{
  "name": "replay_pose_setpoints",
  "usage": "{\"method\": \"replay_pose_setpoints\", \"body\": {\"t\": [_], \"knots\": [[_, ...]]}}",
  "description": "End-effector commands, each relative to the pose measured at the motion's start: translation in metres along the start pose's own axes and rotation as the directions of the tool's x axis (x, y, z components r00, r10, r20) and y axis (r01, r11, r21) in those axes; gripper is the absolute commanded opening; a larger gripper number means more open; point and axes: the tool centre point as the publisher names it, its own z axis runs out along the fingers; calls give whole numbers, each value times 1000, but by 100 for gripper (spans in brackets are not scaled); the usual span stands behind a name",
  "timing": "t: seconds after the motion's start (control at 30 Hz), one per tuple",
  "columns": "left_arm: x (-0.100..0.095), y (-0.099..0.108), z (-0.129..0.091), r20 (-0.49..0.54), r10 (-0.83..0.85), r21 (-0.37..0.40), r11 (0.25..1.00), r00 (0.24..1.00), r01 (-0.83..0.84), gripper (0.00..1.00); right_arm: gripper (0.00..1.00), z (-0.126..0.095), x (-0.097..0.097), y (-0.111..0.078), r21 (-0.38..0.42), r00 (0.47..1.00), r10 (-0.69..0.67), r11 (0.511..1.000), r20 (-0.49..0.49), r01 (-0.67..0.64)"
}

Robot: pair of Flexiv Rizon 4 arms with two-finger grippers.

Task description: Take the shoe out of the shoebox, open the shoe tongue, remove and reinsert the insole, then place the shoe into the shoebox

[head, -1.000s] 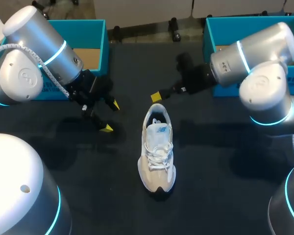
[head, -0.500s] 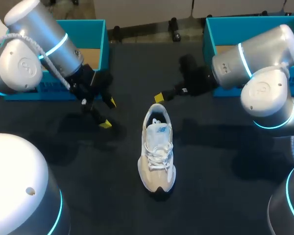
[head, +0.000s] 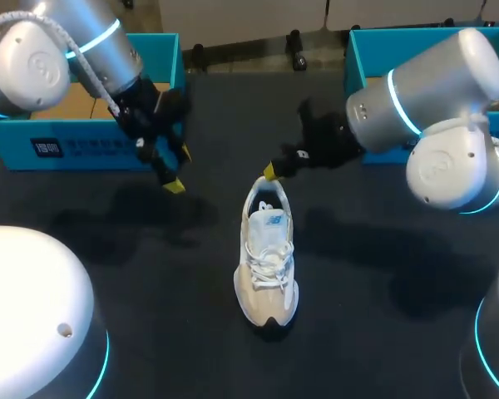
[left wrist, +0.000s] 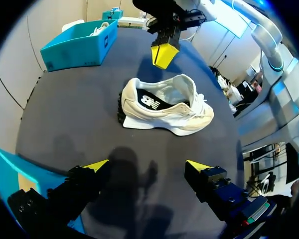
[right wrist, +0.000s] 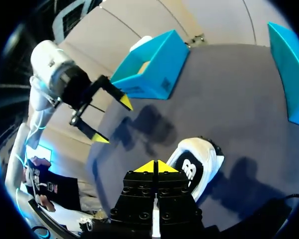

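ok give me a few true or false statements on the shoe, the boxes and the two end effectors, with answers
1. The shoe stands on the table, outside the left box and the right box. True.
2. The left end effector is shut on the shoe. False: it is open, holds nothing and is apart from the shoe.
3. The right end effector has its fingers shut together, holding nothing. True.
4. The shoe lies on its side. False: it is upright on its sole.
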Motion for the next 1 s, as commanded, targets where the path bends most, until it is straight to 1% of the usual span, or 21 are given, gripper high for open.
{"method": "replay_pose_setpoints", "body": {"t": [0.03, 0.17, 0.23, 0.3, 0.57, 0.67, 0.83, 1.0], "knots": [[13, 2, -19, 22, 19, 9, 1000, 1000, -19, 100, 0, 1, 4, -9, -4, 992, 34, 999, 122, -34], [15, 0, -30, 33, 26, 18, 999, 999, -26, 100, 0, 5, 7, -13, 19, 984, 68, 997, 164, -72], [16, -1, -35, 35, 29, 23, 999, 999, -29, 100, 0, 8, 9, -15, 22, 982, 78, 996, 173, -83], [16, -3, -40, 40, 35, 26, 999, 999, -36, 100, 0, 12, 10, -19, 24, 974, 105, 993, 203, -112], [15, -11, -53, 22, 45, -2, 999, 999, -45, 100, 0, 22, 11, -30, 18, 949, 168, 984, 267, -179], [15, -13, -60, 10, 50, -6, 999, 999, -50, 100, 0, 25, 10, -34, 21, 937, 189, 979, 292, -204], [17, -14, -72, 7, 57, -4, 998, 998, -57, 100, 0, 33, 7, -39, 52, 918, 221, 967, 330, -251], [18, -14, -80, 11, 62, 5, 998, 998, -62, 100, 0, 37, 2, -44, 52, 899, 250, 957, 361, -287]]}}
